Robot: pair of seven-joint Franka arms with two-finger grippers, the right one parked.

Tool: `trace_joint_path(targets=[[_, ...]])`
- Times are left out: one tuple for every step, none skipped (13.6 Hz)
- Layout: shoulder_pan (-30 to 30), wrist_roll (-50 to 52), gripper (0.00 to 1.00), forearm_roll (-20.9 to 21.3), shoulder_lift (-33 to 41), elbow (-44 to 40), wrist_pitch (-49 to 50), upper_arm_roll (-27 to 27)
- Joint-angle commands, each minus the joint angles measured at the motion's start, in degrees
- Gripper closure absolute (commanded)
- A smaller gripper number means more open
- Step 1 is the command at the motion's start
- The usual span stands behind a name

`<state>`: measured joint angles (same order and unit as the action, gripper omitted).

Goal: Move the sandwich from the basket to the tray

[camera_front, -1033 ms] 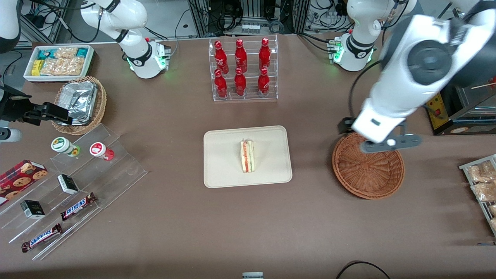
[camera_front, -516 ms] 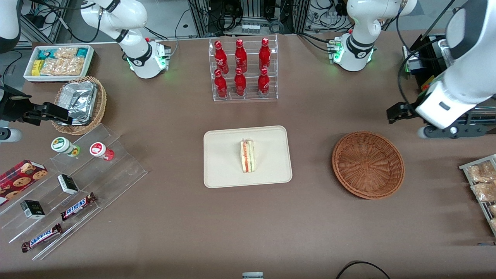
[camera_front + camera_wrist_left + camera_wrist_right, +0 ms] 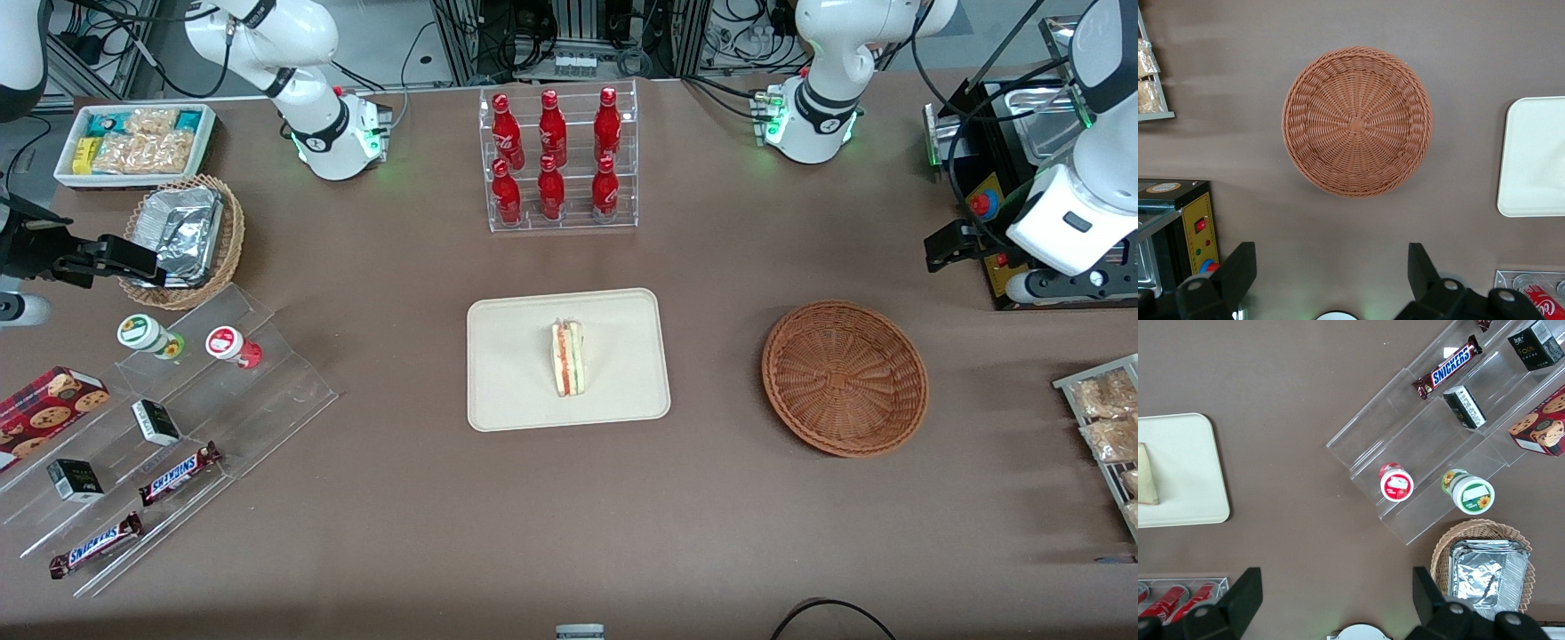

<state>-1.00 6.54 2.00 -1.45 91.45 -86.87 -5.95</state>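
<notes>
The sandwich [image 3: 568, 358] lies on the tray [image 3: 507, 391], past the empty basket [image 3: 845, 378] from the wide-open, empty gripper [image 3: 1328, 277].

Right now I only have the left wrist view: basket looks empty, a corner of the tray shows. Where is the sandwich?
Observer: The sandwich lies on the tray, near its middle.
Operator: Anything gripped in the hand?
Observer: No. The hand is open and empty, up above the table, farther from the front camera than the basket.
Operator: Anything next to the basket I can't see?
Observer: Bagged snacks on a rack at the working arm's end.
</notes>
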Motion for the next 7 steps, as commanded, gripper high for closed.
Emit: trace_joint_path(targets=[[0.9, -1.0, 0.0, -0.7, -1.6, -2.8, 0.2, 2.0], [0.8, -1.0, 0.0, -0.7, -1.7, -3.1, 0.1, 2.3], [0.8, -1.0, 0.0, -0.8, -1.6, -3.2, 0.1, 3.1], [0.9, -0.9, 0.0, -0.9, -1.5, -3.9, 0.2, 3.5], [0.9, -1.5, 0.0, -0.9, -1.6, -5.1, 0.8, 3.6], [0.9, -4.0, 0.0, -0.4, -1.6, -5.5, 1.9, 3.6], [0.9, -5.7, 0.0, -0.4, -1.6, -5.5, 1.9, 3.6]])
